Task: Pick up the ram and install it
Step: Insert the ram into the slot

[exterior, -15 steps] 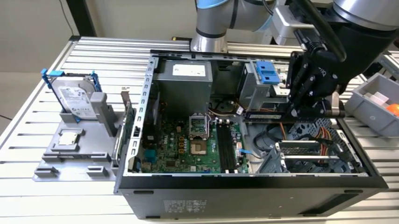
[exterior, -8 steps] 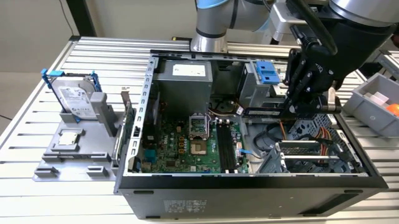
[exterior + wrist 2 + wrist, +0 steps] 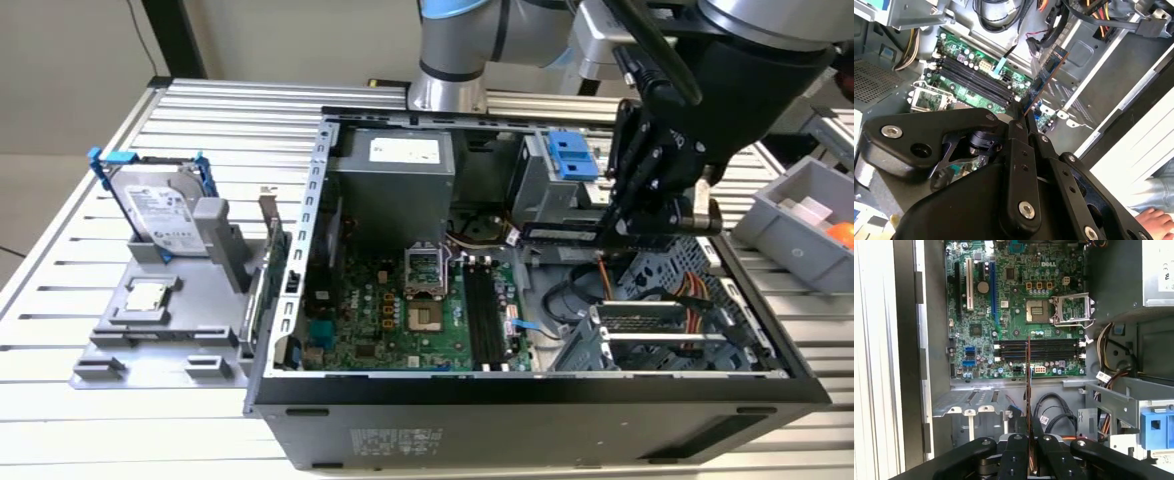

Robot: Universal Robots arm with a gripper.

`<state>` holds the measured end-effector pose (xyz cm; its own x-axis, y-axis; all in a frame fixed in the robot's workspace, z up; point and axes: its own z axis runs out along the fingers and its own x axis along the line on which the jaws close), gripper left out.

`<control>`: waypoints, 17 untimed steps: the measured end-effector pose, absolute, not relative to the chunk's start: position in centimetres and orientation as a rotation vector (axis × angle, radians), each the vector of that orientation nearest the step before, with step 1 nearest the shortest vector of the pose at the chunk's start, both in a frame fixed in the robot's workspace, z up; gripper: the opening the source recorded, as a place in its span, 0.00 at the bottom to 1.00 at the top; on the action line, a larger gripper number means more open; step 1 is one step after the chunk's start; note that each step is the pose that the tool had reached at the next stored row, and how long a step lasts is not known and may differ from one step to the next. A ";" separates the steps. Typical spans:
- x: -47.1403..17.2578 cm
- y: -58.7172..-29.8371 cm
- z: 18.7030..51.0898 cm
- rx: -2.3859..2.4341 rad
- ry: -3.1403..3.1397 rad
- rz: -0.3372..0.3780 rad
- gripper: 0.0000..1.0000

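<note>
I'm in the carry stage: the claw (image 3: 625, 232) is clamped on the ram (image 3: 567, 233), its fingers pinched together around the middle of the stick, and the pick-up is done. The ram hangs in the air over the open computer case (image 3: 534, 385), which stands on the worktop (image 3: 80, 420), near the drive bay on the exterior view's right and well apart from the motherboard (image 3: 387, 310). In the second wrist view its bluish face juts out past the fingertips (image 3: 1026, 117) away from the long black memory slots (image 3: 974, 82). In the first wrist view I see the stick edge-on, and that edge lies across the line of the slots, not along it. So I judge installing has not begun. Seating it would call for turning the stick parallel to a free slot, contact edge down and directly above it, then pressing straight and evenly.
</note>
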<state>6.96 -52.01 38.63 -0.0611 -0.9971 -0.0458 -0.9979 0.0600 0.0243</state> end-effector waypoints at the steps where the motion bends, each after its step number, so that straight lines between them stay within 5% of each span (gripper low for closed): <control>1: 7.0 -51.9 38.6 -2.140 2.276 0.077 0.00; 17: 7.0 -48.8 38.6 -2.130 2.285 0.076 0.00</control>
